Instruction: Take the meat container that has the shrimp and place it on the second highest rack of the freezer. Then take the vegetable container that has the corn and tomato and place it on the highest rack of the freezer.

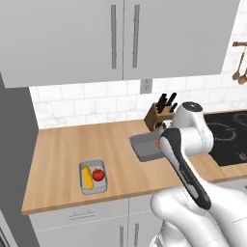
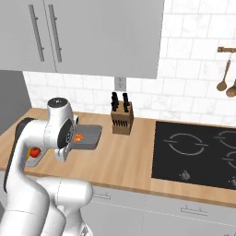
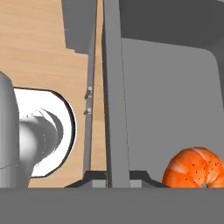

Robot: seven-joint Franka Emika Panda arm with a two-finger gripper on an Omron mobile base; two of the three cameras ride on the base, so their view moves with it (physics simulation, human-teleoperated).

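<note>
Gripping the meat container (image 3: 114, 109) rim, the end effector (image 3: 107, 177) holds the shrimp (image 3: 197, 168) aboard.

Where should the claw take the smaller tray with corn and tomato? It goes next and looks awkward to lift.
Grip the vegetable tray by a rim, from above, probably on a short end: it is shallow, lies flat on the counter, and the corn and tomato fill the middle, leaving only thin walls to pinch.

no readable text, labels or numbers anywhere
</note>
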